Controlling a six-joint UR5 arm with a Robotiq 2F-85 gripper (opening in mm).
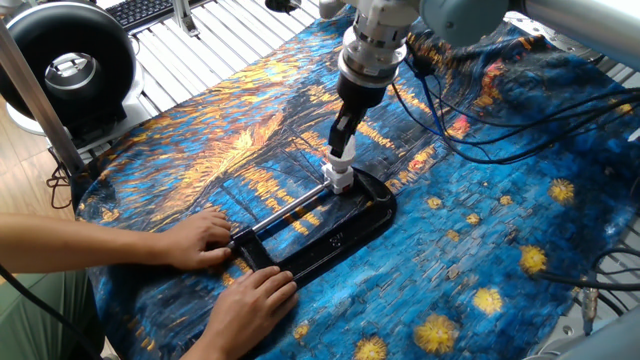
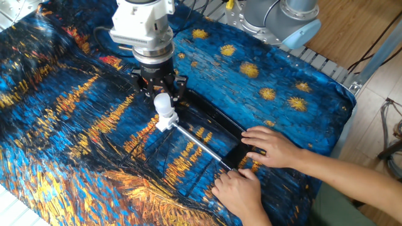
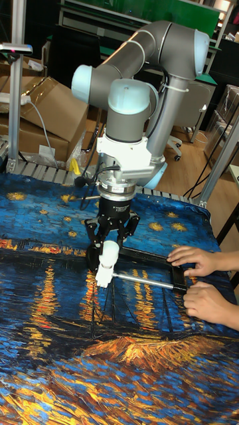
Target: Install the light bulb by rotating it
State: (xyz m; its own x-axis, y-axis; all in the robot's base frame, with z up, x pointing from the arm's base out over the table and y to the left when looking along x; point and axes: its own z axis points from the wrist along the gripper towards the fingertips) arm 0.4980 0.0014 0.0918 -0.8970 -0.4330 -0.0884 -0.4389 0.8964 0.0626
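This is a robotics lab or workshop. A grey industrial robot arm (image 3: 143, 60) stands at 12 o'clock of a table draped in a painted blue-and-gold cloth (image 1: 480, 230). Cardboard boxes (image 3: 50, 109) sit at 10 o'clock behind it, with aluminium frame posts (image 3: 14, 73), loose cables (image 1: 500, 130), a keyboard (image 1: 150, 10) and a black round fan (image 1: 65, 65) nearby.

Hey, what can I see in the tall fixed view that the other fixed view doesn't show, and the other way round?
Only the tall fixed view shows the arm's grey elbow, cardboard boxes and shelving behind the table. Only the other fixed view shows the cloth's right edge hanging off the table. Both show the hand around the light bulb on its white socket block, the black frame, and a person's two hands holding that frame.
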